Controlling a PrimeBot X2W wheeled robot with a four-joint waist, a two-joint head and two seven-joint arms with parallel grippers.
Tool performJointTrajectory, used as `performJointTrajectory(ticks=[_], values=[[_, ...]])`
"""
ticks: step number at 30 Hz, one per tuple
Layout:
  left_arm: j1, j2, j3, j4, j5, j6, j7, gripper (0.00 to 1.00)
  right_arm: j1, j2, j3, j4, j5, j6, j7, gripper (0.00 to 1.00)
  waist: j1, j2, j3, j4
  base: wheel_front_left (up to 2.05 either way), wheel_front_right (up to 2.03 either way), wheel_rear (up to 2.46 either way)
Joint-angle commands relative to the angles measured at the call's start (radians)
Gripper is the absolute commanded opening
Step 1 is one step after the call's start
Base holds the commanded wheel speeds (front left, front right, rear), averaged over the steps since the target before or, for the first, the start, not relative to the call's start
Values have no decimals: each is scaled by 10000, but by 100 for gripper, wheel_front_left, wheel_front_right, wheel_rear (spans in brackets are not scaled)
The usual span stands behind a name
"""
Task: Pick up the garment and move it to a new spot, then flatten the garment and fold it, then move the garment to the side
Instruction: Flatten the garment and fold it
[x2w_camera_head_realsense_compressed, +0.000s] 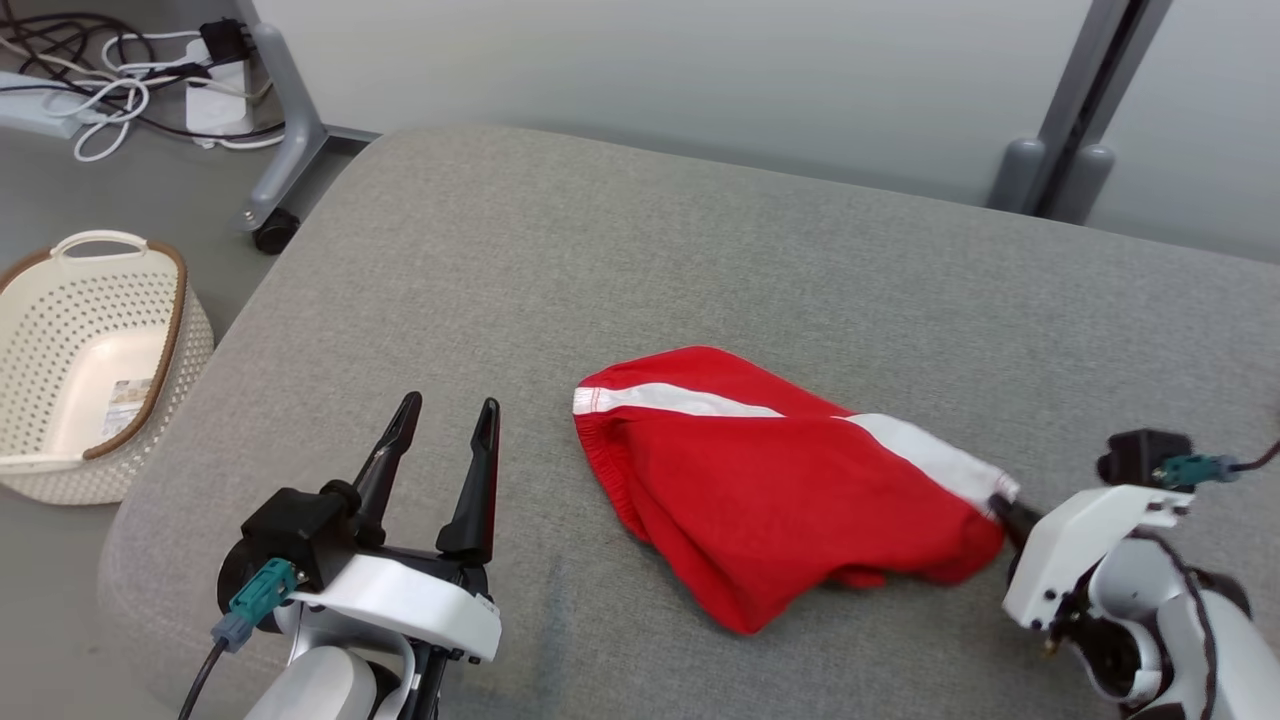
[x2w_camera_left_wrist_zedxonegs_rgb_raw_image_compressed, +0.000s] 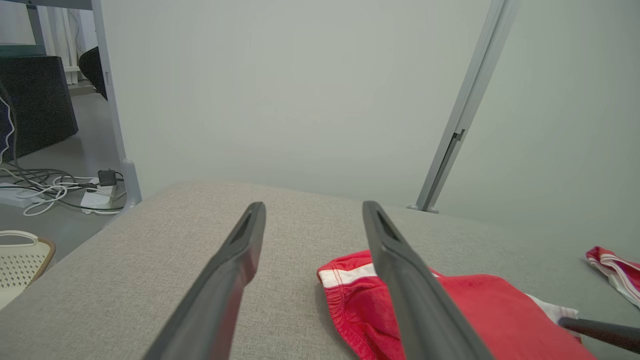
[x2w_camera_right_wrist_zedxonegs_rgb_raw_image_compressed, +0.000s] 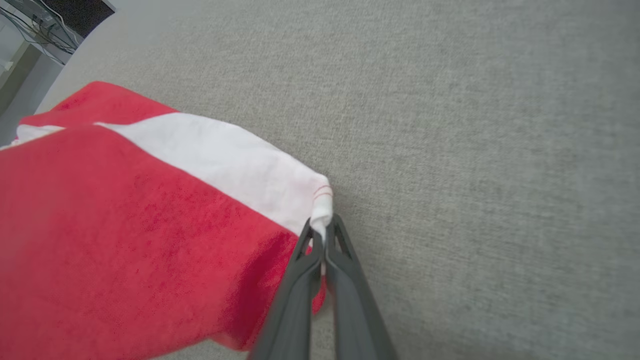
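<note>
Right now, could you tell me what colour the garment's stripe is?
White stripe, clearest in right wrist view.

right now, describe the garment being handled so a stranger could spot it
Find the wide grey fabric cushion. Near its front edge, right of the left gripper, lies a crumpled red cloth garment. Its one broad white stripe, end pinched by the right gripper, sets it apart from the thin-striped red cloth farther right.
</note>
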Motion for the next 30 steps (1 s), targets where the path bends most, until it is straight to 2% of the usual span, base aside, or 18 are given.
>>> performJointTrajectory(ticks=[1,7,12,16,21,26,27,28,29,30], values=[[64,62,33,-10,-47,52,-15,100,-230,-182,-190,-193,-126,24,-371,0,0,0,-88,-156,0,0,0],[136,93,7,-1,-80,81,15,100,-443,-452,-407,-840,-364,24,-990,0,0,0,-300,-551,0,0,0],[218,172,32,-41,-95,119,41,100,-77,-836,14,-2093,-292,24,-907,0,0,0,-437,-996,0,0,0],[270,217,24,-88,-112,160,64,100,662,-1151,237,-3236,-68,22,-774,0,0,0,-495,-1312,0,0,0],[296,272,45,-187,-125,195,103,100,2119,-1206,148,-4369,129,22,-477,0,0,0,-452,-1655,0,0,0],[219,355,49,-264,-128,213,147,100,3200,-1048,-24,-4471,213,22,-568,0,0,0,-339,-1927,0,0,0],[202,378,53,-268,-134,210,152,100,3303,-1048,-25,-4378,168,24,-599,11,0,0,-324,-1973,0,0,0],[187,394,48,-262,-135,206,162,100,3366,-1026,-8,-4229,161,22,-661,36,0,0,-323,-2017,0,0,0],[173,407,35,-259,-136,201,186,100,3410,-1007,27,-4080,169,22,-714,76,0,0,-328,-2057,0,0,0],[156,425,29,-254,-135,198,194,100,3436,-1014,59,-3939,131,22,-786,100,0,0,-338,-2089,0,0,0]])
